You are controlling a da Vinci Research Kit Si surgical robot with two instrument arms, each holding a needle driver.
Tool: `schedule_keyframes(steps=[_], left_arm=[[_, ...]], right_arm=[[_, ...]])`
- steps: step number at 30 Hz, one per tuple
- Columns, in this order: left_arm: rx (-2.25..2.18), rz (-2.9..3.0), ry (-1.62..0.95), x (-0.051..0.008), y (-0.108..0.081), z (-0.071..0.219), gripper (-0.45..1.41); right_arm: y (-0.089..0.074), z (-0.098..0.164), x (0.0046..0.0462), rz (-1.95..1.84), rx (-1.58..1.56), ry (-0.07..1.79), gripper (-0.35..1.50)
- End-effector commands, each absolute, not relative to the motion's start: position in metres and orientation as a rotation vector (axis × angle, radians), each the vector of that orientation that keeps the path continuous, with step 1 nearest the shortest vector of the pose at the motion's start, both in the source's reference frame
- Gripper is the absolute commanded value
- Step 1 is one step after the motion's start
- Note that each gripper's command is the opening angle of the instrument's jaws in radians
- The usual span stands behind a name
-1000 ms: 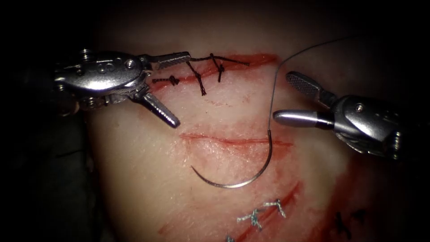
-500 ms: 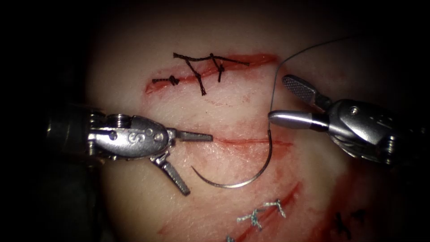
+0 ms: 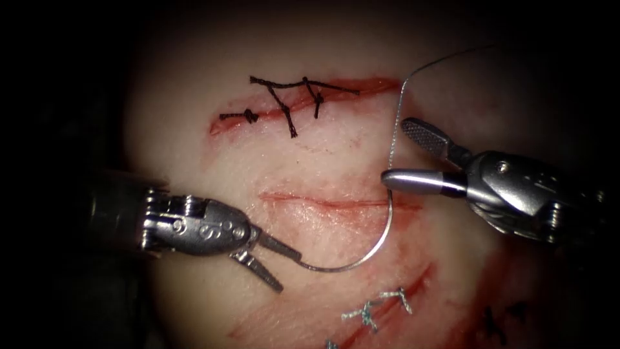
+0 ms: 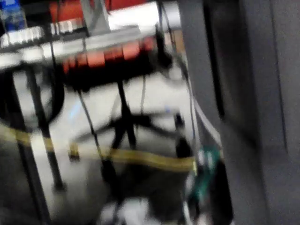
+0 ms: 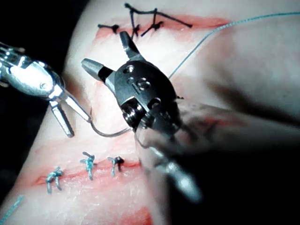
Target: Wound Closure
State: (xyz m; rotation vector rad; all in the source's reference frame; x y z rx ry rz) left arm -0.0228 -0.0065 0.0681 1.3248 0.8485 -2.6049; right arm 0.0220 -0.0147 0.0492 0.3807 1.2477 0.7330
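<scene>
Lying across the endoscope view is the tissue [image 3: 213,155], a pale slab of pork belly streaked with red fluid [image 3: 361,213]. Several cuts cross it. The open cut [image 3: 336,203] runs sideways through the middle. Farther up, another cut is held by dark stitches [image 3: 290,103], and lower down a third carries pale blue stitches [image 3: 378,309], which the right wrist view also shows as three small knots [image 5: 86,164].

The right tool [image 3: 403,152] comes in from the right, just above the right end of the open cut. Its jaws are spread wide and grasp nothing; the lower jaw lies touching or just beside the thread end of the needle. In the right wrist view the same tool [image 5: 108,54] is seen from behind, jaws parted.

The left tool [image 3: 284,265] comes in from the left, below the open cut. Its jaws are parted. The upper jaw touches the pointed end of the needle, but the jaws are not clenched on it. The right wrist view shows this tool [image 5: 70,117] too.

The needle [image 3: 381,242] lies on the tissue's surface below the open cut, curving from the left tool's upper jaw round to the right end of the cut; it does not look driven in.

The thread [image 3: 395,123] rises from the needle, then bends away to the upper right.
</scene>
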Motion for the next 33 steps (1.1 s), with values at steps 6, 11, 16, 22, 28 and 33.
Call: schedule_keyframes(steps=[6,11,16,22,28,33], left_arm=[[1.327,-2.642,0.843,-0.024,-0.0061,0.0689,0.37],[1.325,-2.694,0.899,-0.0242,-0.0061,0.069,0.37],[1.31,-2.717,0.965,-0.0245,-0.0064,0.0688,0.01],[1.289,-2.718,1.011,-0.0241,-0.0064,0.0672,-0.45],[1.26,-2.944,0.697,-0.0233,-0.0053,0.0628,-0.45],[0.982,-3.055,0.483,-0.0239,-0.0056,0.0614,-0.45]], right_arm=[[-0.0148,0.0495,0.023,0.729,0.382,1.251,1.32],[-0.0148,0.0495,0.023,0.729,0.382,1.251,1.32],[-0.0149,0.0494,0.0231,0.728,0.382,1.251,1.32],[-0.0147,0.0492,0.0229,0.73,0.385,1.251,1.32],[-0.0126,0.0459,0.0213,0.815,0.346,1.18,1.3],[-0.0122,0.0439,0.0204,0.852,0.372,0.972,1.1]])
